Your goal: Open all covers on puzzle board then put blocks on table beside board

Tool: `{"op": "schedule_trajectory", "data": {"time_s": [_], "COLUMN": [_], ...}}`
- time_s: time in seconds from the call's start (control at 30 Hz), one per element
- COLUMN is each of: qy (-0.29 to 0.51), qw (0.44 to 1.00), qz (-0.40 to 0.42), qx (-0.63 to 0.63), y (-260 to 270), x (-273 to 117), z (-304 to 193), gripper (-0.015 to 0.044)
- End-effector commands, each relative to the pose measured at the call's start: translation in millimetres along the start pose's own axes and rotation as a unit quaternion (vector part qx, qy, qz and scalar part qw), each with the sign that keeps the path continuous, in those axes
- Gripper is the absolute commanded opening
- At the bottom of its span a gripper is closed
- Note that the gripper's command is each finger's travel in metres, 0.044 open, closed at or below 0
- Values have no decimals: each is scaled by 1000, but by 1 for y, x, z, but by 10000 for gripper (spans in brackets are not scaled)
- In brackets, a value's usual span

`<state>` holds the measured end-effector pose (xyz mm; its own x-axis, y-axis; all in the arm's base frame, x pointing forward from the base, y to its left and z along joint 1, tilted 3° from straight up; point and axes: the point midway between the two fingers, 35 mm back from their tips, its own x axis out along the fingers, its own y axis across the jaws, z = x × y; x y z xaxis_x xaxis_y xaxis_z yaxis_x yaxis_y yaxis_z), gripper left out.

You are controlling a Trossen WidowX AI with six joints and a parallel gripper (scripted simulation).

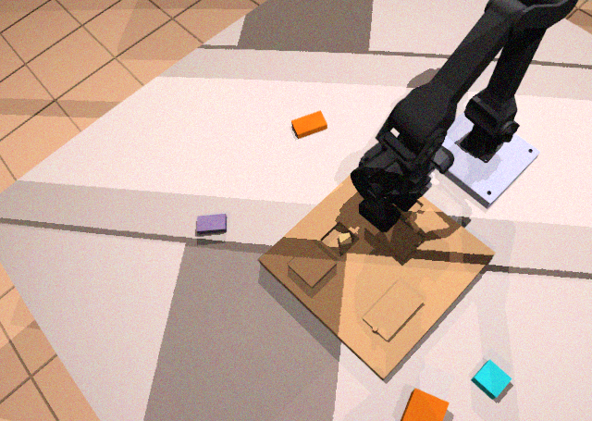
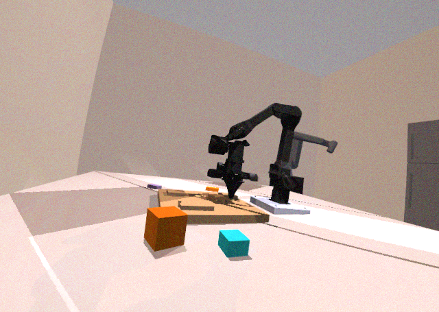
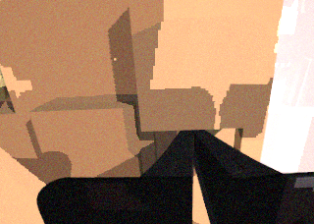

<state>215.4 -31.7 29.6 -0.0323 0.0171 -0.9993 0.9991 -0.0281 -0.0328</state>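
The wooden puzzle board lies under the arm. A small pale yellow block sits in an uncovered well. Beside that well, a raised square wooden cover lies near the board's left corner. A rectangular wooden cover with a small knob lies near the front corner. My gripper is shut and empty, tips down low at the board surface, beside raised wooden edges. The arm and its shadows hide that part of the board in the top view; I cannot tell whether the tips touch anything.
An orange block and a purple block lie beyond the board. A cyan block and a larger orange block stand before it. The arm's base plate is near the right side.
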Motion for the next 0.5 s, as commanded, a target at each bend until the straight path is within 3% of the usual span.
{"op": "schedule_trajectory", "data": {"time_s": [0.0,0.47], "qy": [-3,-3], "qw": [1000,1000], "qz": [1,1], "qx": [0,0], "y": [1,0], "x": [0,0], "z": [6,20], "gripper": [0,0]}}
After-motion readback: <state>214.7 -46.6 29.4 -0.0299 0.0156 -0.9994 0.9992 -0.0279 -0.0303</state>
